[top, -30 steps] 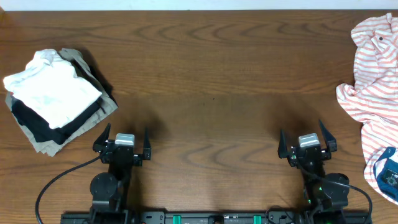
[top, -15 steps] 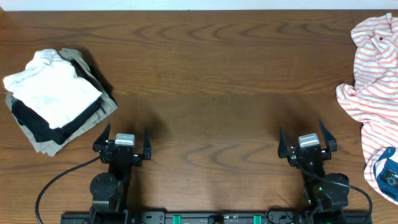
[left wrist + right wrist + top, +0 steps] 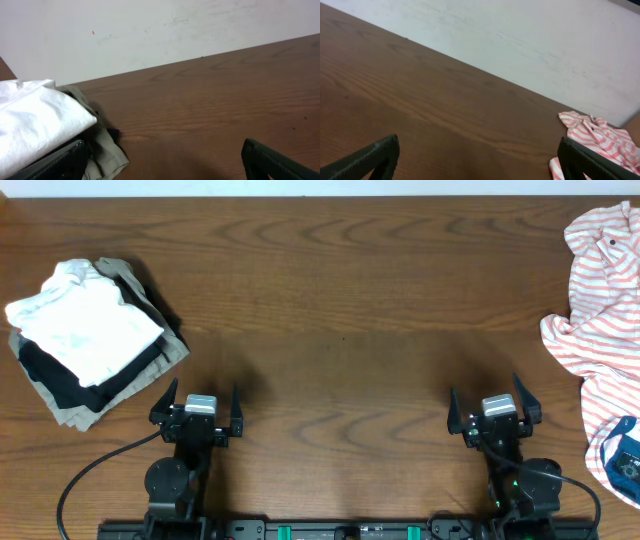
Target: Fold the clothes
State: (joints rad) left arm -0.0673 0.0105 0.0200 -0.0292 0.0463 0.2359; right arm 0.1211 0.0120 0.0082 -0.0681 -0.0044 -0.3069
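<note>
Lying crumpled at the right edge of the table [image 3: 340, 300], long axis near-to-far, the shirt [image 3: 600, 330] sits nearest the right gripper [image 3: 485, 392] (jaws wide, empty, like the left gripper [image 3: 204, 390]).

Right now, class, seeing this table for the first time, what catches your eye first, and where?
The crumpled striped shirt at the table's right edge stands out first. Then the folded pile at the left, white garment on top. The left gripper and right gripper sit open and empty in front.

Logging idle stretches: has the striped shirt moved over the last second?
No. The shirt lies in the same place against the grain of the table, at its right edge.
</note>
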